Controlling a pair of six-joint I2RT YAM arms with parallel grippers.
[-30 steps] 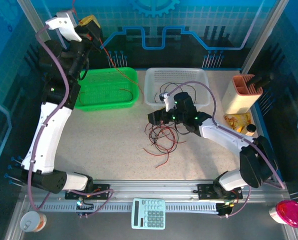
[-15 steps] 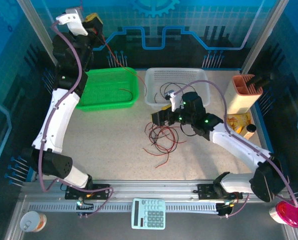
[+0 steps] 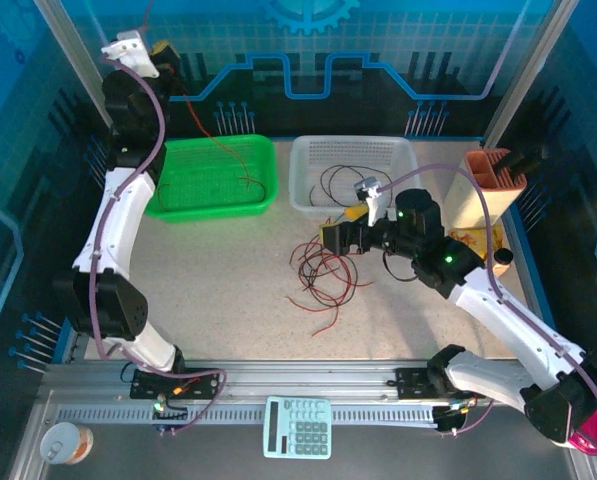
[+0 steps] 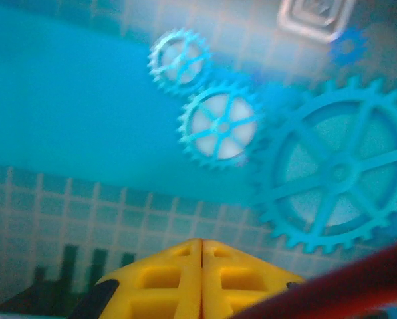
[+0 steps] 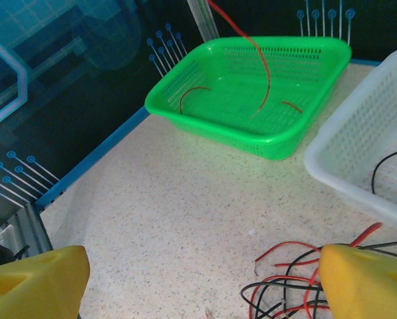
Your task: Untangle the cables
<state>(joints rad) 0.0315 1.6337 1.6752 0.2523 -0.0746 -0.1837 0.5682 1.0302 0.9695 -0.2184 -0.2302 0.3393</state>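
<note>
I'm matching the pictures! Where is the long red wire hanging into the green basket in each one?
Top external: the red wire slants from the left gripper, upper left, down into the green basket.
Left wrist: a blurry red band at bottom right, beside the shut yellow fingers.
Right wrist: it hangs at top centre, into the basket.
Shared landmark: the green basket, top and right wrist.

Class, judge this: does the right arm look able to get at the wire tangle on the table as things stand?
Probably yes: the open right gripper hangs close to the wire tangle, nothing between them.
</note>
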